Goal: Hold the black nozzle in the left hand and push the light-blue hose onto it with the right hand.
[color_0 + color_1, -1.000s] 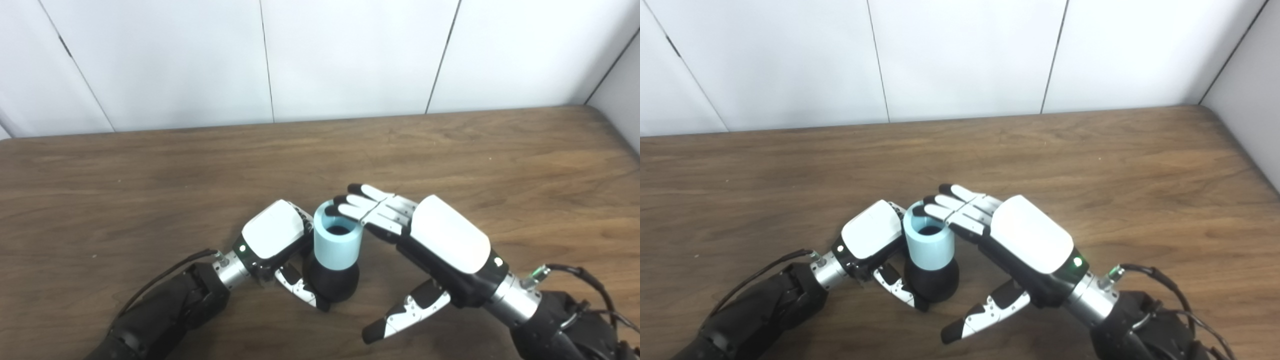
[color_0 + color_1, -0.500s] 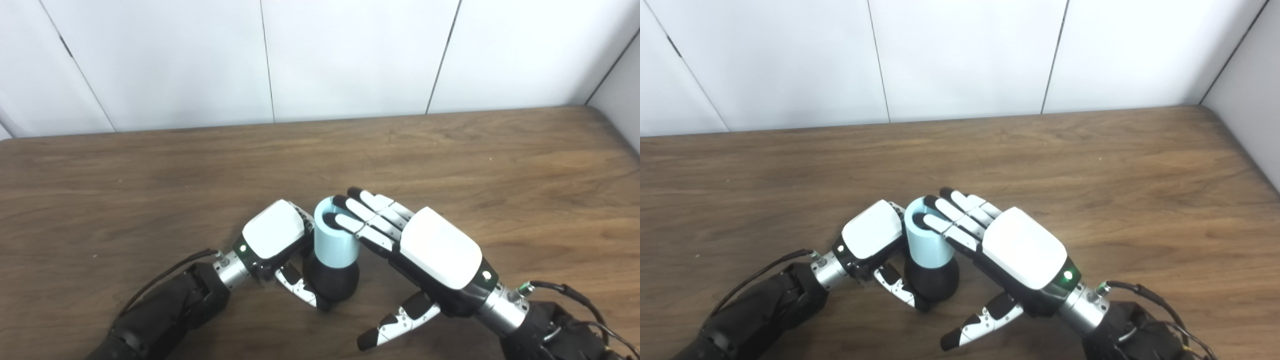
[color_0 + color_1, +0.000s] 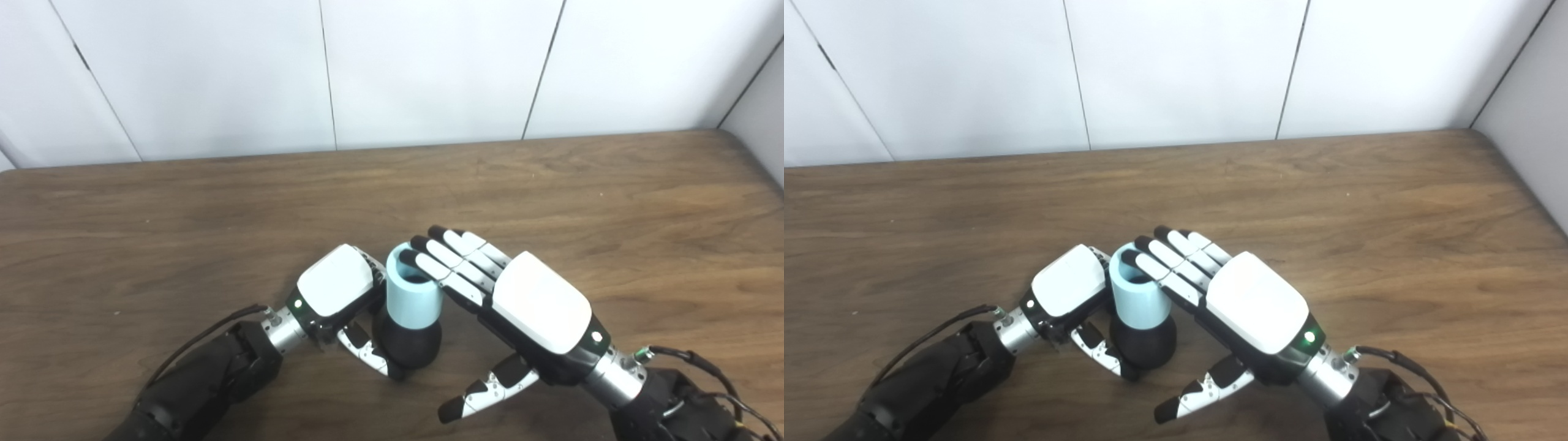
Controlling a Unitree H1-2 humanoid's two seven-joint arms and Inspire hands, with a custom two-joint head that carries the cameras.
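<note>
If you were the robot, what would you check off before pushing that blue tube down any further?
1. Left hand wrapped around the round black nozzle: ok.
2. Short light-blue hose sits upright on the nozzle: ok.
3. Right hand fingers rest over the hose's top rim, flat and close together, thumb held clear: ok.
4. Hose fully seated on the nozzle: cannot tell, the joint is hidden inside.
5. Nozzle base resting on the brown wooden table: cannot tell.
</note>
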